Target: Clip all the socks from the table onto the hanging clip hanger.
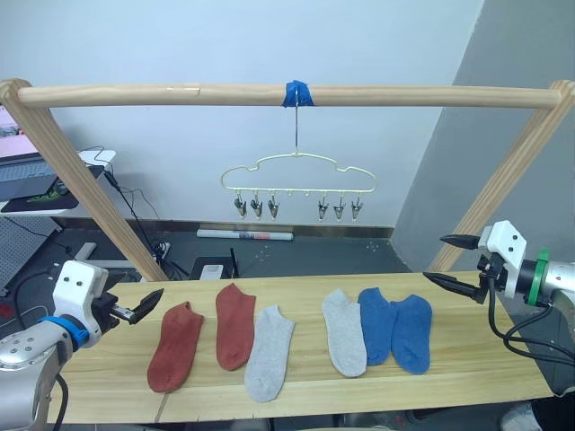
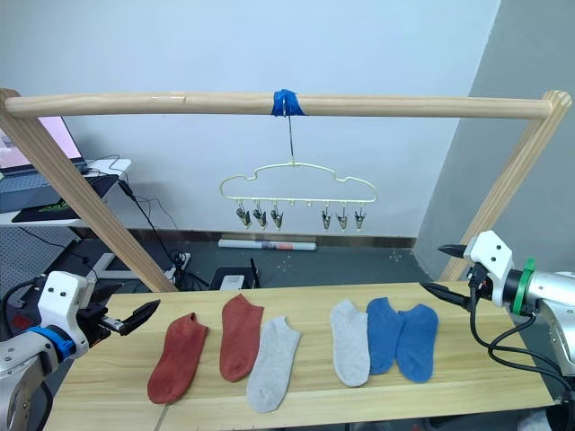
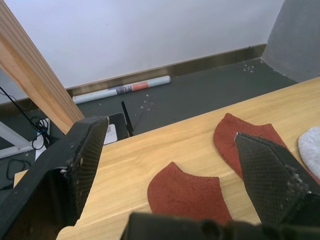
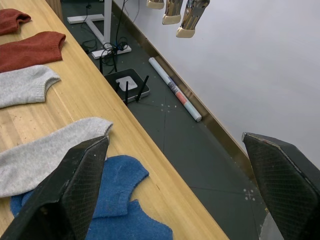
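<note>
All six socks were laid out in a row on the table, pale planked wood with visible grain. From my left: two rust-red socks, two light grey socks, then two blue socks, the blue pair touching. Soft knit, all flat.

My left gripper sat over the table's left end near the first red sock, fingers spread apart, holding nothing. My right gripper hovered off the right end past the blue pair, fingers wide apart too, also empty. Plenty of bare wood along the front edge.

The clip hanger, thin cream wire with a wavy outline, hung from the round wooden pole by blue tape, silver clips empty, well above the socks.
</note>
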Controlling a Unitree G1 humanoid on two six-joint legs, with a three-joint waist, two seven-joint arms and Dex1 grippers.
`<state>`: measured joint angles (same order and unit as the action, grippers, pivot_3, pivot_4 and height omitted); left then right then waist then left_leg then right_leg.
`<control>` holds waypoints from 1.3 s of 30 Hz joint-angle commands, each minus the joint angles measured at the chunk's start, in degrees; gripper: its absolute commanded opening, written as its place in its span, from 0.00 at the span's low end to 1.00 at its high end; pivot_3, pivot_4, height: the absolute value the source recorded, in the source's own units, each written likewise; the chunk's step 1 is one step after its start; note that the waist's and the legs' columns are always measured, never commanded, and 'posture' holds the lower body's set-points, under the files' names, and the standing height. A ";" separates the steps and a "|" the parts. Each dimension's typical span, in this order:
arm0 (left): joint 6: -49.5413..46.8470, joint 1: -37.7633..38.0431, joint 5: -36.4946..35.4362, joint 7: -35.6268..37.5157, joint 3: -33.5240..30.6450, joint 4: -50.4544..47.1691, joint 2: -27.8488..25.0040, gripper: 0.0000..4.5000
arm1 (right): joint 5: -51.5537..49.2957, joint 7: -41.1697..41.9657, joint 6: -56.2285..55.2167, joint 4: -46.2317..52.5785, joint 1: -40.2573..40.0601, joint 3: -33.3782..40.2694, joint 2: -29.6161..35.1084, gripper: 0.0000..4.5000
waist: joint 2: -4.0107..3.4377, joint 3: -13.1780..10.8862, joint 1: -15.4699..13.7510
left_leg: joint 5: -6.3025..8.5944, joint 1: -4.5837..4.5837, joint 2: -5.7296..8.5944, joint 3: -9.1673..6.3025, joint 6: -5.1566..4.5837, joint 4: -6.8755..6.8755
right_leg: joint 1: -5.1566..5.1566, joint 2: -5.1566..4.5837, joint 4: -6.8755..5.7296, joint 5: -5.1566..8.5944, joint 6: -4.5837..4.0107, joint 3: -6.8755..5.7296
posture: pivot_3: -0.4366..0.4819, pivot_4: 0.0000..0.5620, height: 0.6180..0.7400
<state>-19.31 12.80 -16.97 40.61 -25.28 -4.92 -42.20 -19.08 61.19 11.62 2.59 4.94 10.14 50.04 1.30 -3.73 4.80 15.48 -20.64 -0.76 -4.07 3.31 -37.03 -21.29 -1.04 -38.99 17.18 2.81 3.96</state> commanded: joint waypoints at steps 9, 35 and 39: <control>1.54 -1.55 -4.76 0.68 -4.09 -1.66 1.56 0.99 | 0.18 -0.26 -1.08 1.16 1.43 0.48 0.42 1.00 | 0.00 0.09 -0.20 | 0.00 0.01 0.00 -0.02 0.00 -0.02 | 0.02 0.00 -0.01 0.00 0.00 -0.01 | 0.43 0.00 1.00; 8.96 -8.64 -1.50 -13.59 3.68 -8.76 16.05 0.99 | -5.92 -6.43 8.24 17.70 -2.59 2.59 -2.13 1.00 | 0.16 0.45 0.00 | 0.00 0.12 0.03 0.00 0.00 -0.10 | 0.18 0.01 -0.01 -0.04 0.10 0.05 | 0.34 0.06 1.00; 9.62 -11.46 0.56 -18.54 5.84 -10.26 19.74 0.99 | -9.14 -12.00 13.61 27.32 -1.94 2.40 -4.33 1.00 | 0.07 -0.70 0.27 | -0.01 0.34 -0.01 0.01 -0.02 -0.18 | 0.43 0.09 0.01 -0.04 0.33 0.12 | 0.28 0.18 1.00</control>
<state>-10.77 2.55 -17.24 24.14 -19.90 -12.84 -22.55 -26.33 51.58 23.59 25.69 1.73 11.19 45.83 1.37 -4.43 5.07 15.46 -20.30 -0.77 -4.05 3.28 -37.20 -20.86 -0.92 -38.94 17.09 3.19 4.11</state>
